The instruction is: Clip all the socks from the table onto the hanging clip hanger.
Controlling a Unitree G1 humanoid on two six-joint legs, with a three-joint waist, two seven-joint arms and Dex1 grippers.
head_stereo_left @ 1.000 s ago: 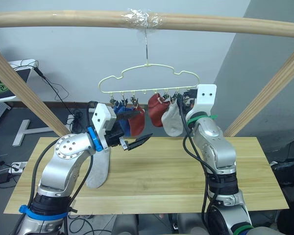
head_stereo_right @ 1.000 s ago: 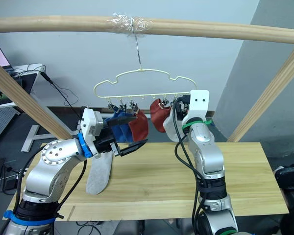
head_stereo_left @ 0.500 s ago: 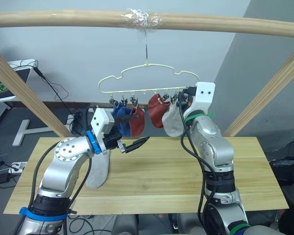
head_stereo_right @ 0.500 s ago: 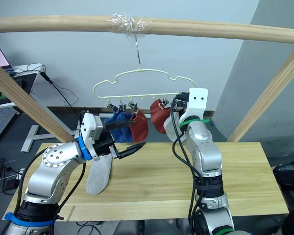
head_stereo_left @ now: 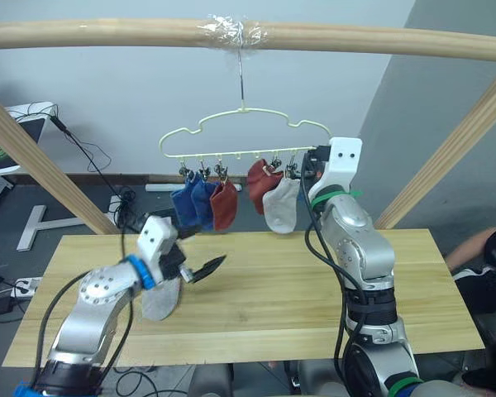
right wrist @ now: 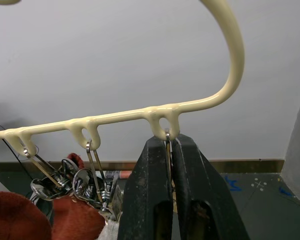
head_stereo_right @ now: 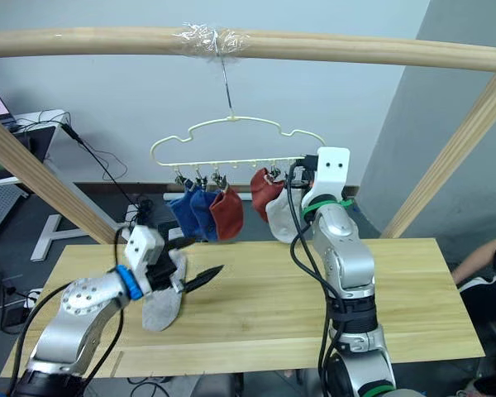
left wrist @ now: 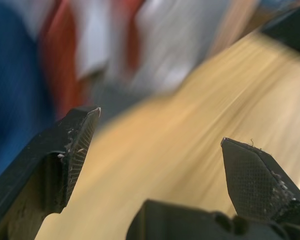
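Your left gripper [head_stereo_left: 200,266] hangs low over the table [head_stereo_left: 314,298] near its left end, fingers spread wide and holding nothing. The last grey sock [head_stereo_left: 161,299] lies flat on the wood just beside it, towards the left edge. Your right gripper [right wrist: 169,150] is raised at the right end of the clip hanger [head_stereo_left: 240,132], its fingers pinched tight on the wire of the end clip [right wrist: 167,137]. On the hanger you have two blue socks [head_stereo_left: 190,204], two rust red socks [head_stereo_left: 224,204] and one grey sock [head_stereo_left: 279,205] clipped.
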